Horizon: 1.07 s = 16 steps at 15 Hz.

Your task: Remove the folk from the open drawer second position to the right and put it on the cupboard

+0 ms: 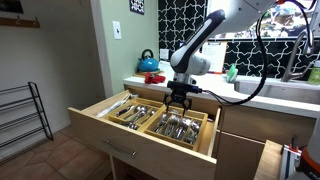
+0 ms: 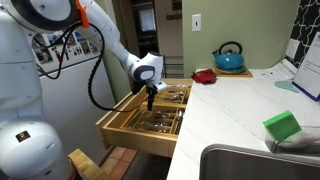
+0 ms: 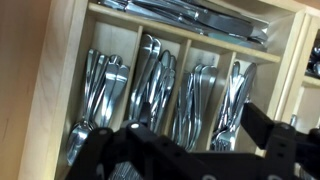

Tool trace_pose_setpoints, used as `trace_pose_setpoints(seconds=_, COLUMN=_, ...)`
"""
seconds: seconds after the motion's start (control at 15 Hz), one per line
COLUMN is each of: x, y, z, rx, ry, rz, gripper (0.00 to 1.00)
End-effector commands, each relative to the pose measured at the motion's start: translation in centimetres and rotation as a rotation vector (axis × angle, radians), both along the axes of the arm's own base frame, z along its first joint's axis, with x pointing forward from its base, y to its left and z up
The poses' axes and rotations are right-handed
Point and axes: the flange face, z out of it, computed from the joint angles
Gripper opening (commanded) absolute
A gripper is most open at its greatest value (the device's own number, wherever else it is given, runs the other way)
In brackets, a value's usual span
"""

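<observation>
Item: forks (image 3: 200,95), bright steel, bundled lengthwise in the rightmost slot in the wrist view; tines visible.
Location: drawer (image 1: 112,138), pulled out below the countertop (image 2: 235,105).
My gripper (image 1: 181,104): jaws spread wide, empty, hovering above the slots.
Clearance: wooden partitions (image 3: 182,45) flank each slot closely; open air overhead.
</observation>
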Motion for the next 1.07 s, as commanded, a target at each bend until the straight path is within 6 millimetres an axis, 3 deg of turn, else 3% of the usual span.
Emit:
trace_pose_setpoints(seconds=0.0, x=0.6, y=0.0, z=-1.4, rx=-0.018, ry=0.039, rz=-0.069, gripper=0.61)
trace_pose_setpoints(seconds=0.2, x=0.7, y=-0.4, z=-2.4, rx=-0.023, ry=0.062, rz=-0.105, gripper=0.41)
trace_pose_setpoints(seconds=0.33, x=0.9, y=-0.9, z=-3.1, rx=-0.028, ry=0.073, rz=-0.122, gripper=0.34)
trace_pose_setpoints(seconds=0.53, x=1.0, y=-1.7, z=-4.1, rx=-0.041, ry=0.1, rz=-0.148, gripper=0.39)
trace_pose_setpoints(seconds=0.8, x=0.7, y=-3.0, z=-5.8, rx=-0.068, ry=0.153, rz=-0.169, gripper=0.34)
trace_pose_setpoints(seconds=1.0, x=0.5, y=-3.6, z=-6.9, rx=-0.097, ry=0.183, rz=-0.174, gripper=0.38)
